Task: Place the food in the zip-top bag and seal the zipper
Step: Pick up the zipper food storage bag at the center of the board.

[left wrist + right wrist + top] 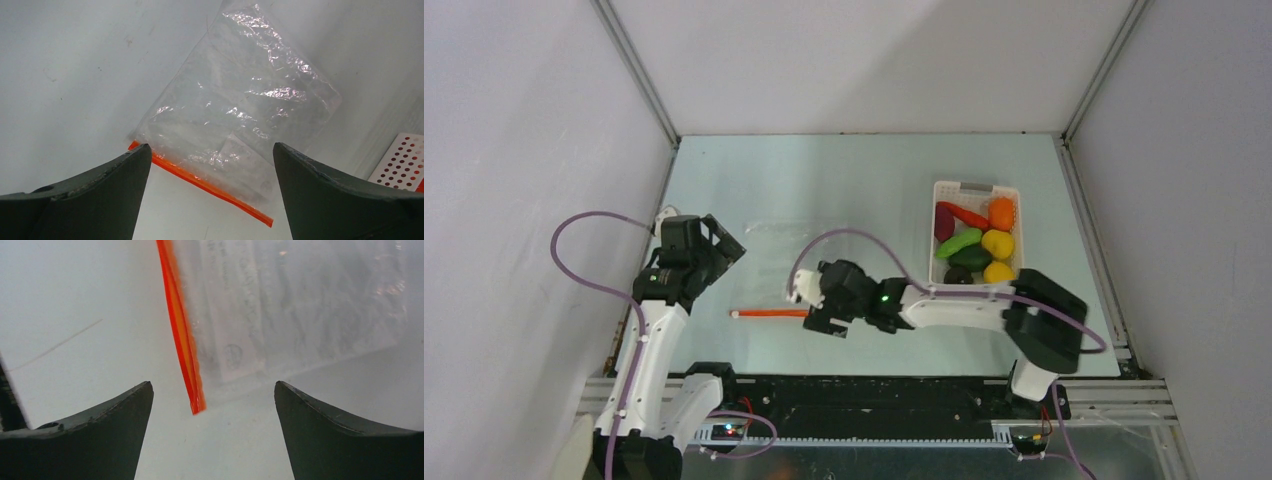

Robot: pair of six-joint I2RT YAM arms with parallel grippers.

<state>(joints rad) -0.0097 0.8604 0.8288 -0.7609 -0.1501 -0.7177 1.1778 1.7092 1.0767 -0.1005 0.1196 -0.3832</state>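
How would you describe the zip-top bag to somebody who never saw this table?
On the pale table, look left of the white basket. The zip-top bag lies flat there: clear, crinkled, with an orange-red zipper along its near edge.

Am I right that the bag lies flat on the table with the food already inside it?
Not quite: the bag lies flat on the table but is empty; the top view shows the food in the basket.

You are in a robot lab test cell.
White panels [514,150] enclose the table [824,180], metal struts [636,68] rise from its far corners, a mounting rail [874,405] runs along its near edge.
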